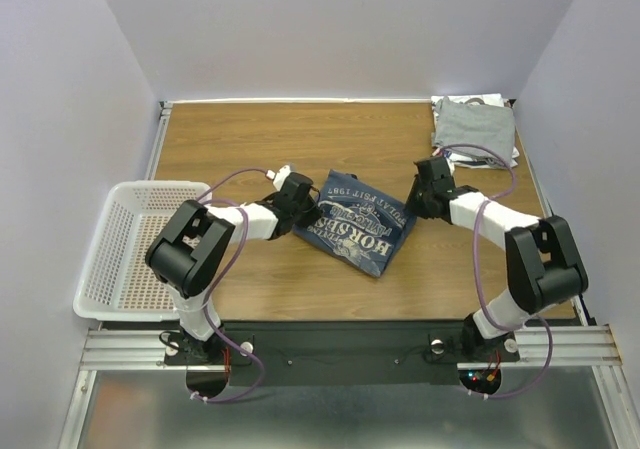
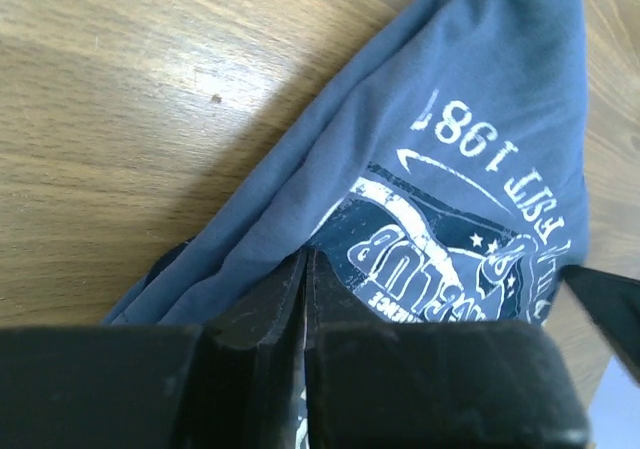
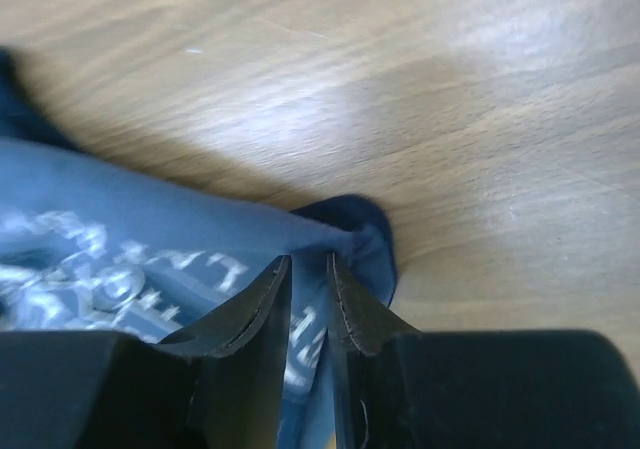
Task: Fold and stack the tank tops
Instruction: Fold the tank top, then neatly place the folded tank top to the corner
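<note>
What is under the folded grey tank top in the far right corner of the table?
Only white fabric shows past the far and right edges of the grey tank top. The rest is covered, so how many pieces lie there cannot be seen.

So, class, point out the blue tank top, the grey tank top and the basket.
blue tank top (image 1: 352,226): top view, on its printed lettering.
grey tank top (image 1: 472,127): top view, middle of the folded cloth.
basket (image 1: 125,259): top view, bare mesh floor.

We see bright, even overhead light. Glare whitens the table (image 2: 150,79) in both wrist views; the right one is blurred, with soft shadow beside the top (image 3: 150,219).
</note>
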Controlling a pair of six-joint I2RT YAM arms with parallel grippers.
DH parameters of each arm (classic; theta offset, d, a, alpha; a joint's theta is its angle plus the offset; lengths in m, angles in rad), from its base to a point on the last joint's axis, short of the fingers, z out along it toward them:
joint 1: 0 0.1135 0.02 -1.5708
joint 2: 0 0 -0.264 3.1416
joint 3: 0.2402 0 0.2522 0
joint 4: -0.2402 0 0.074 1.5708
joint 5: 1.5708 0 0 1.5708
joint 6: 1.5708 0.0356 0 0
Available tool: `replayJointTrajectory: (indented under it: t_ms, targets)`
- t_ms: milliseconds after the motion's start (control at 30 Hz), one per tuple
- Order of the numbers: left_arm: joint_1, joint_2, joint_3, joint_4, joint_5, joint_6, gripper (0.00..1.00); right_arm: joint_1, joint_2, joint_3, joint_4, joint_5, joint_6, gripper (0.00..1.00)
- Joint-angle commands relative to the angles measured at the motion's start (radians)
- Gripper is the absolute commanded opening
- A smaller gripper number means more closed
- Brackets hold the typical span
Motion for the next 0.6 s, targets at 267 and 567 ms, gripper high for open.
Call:
replayJointTrajectory:
  t_ms: [267, 567]
  targets:
    - [0.007, -0.097, 0.043, -0.057, -0.017, 0.094, 0.18, 0.095, 0.025, 0.213, 0.116, -0.233, -0.055, 0.29]
    - [0.024, -0.086, 0.071, -0.149, -0.137, 0.121, 0.18, 0.162, 0.309, 0.4, 0.194, -0.339, -0.044, 0.27]
